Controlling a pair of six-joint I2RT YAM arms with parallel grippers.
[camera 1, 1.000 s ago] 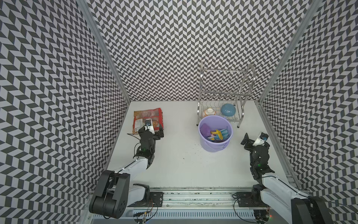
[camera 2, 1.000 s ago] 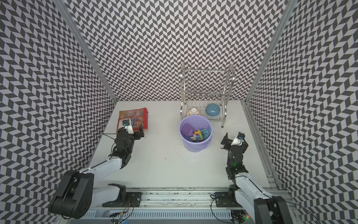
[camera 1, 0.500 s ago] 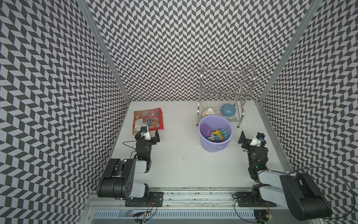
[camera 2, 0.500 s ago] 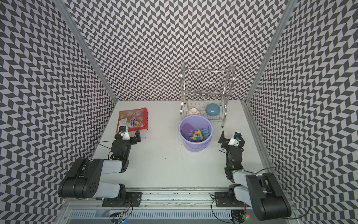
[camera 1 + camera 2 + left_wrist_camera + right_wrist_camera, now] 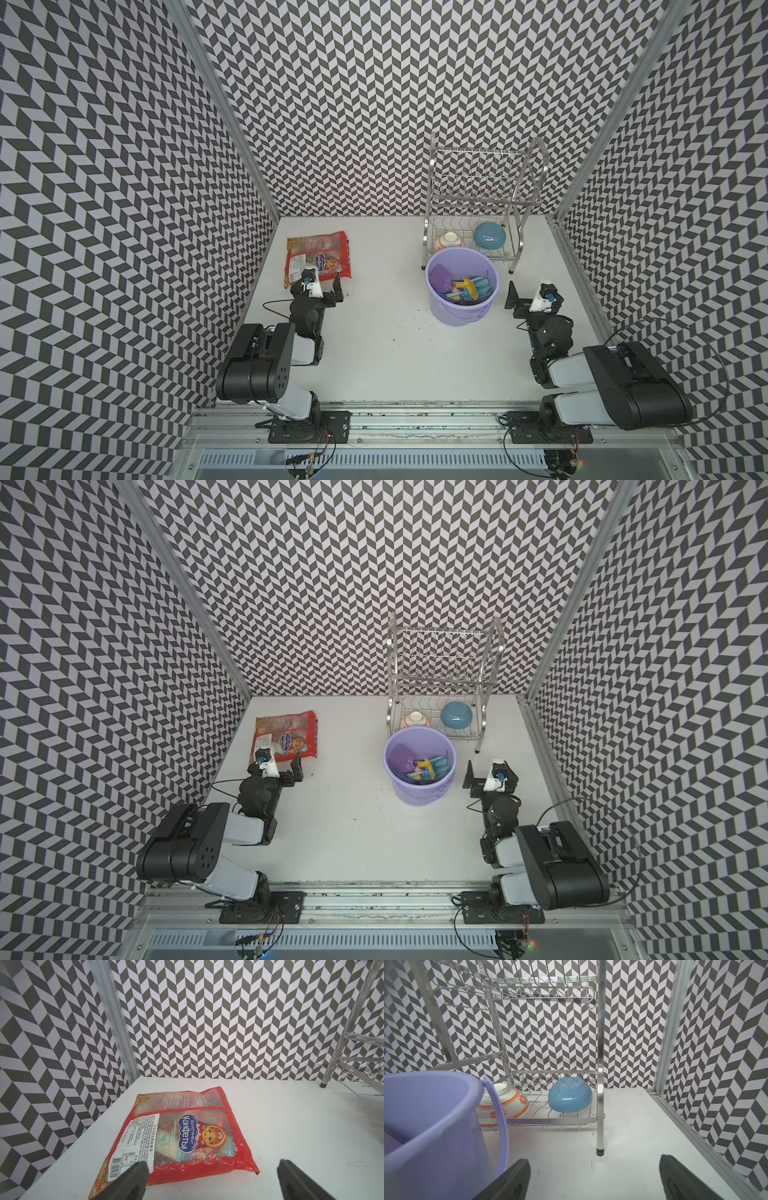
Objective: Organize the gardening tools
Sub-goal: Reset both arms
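The gardening tools (image 5: 463,286) (image 5: 424,766) lie piled inside the lavender bucket (image 5: 440,311) (image 5: 409,793) in both top views. A purple scoop (image 5: 439,275) leans on the bucket's inner wall beside yellow and light blue pieces. My left gripper (image 5: 318,286) (image 5: 212,1169) is open and empty, low over the table at the near edge of the red snack bag. My right gripper (image 5: 534,291) (image 5: 593,1165) is open and empty, just right of the bucket (image 5: 425,1126). Neither wrist view shows the tools.
The red snack bag (image 5: 318,257) (image 5: 182,1132) lies flat at the back left. A metal dish rack (image 5: 478,195) behind the bucket holds a blue bowl (image 5: 570,1095) and a white orange-patterned bowl (image 5: 506,1103). The rack's leg (image 5: 600,1142) stands ahead of my right gripper. Patterned walls enclose three sides.
Both arms have shifted at the elbows, bringing the left gripper a little lower and the right one slightly nearer the bucket. Both grippers stayed open and empty. The bucket, tools and bag have not moved.
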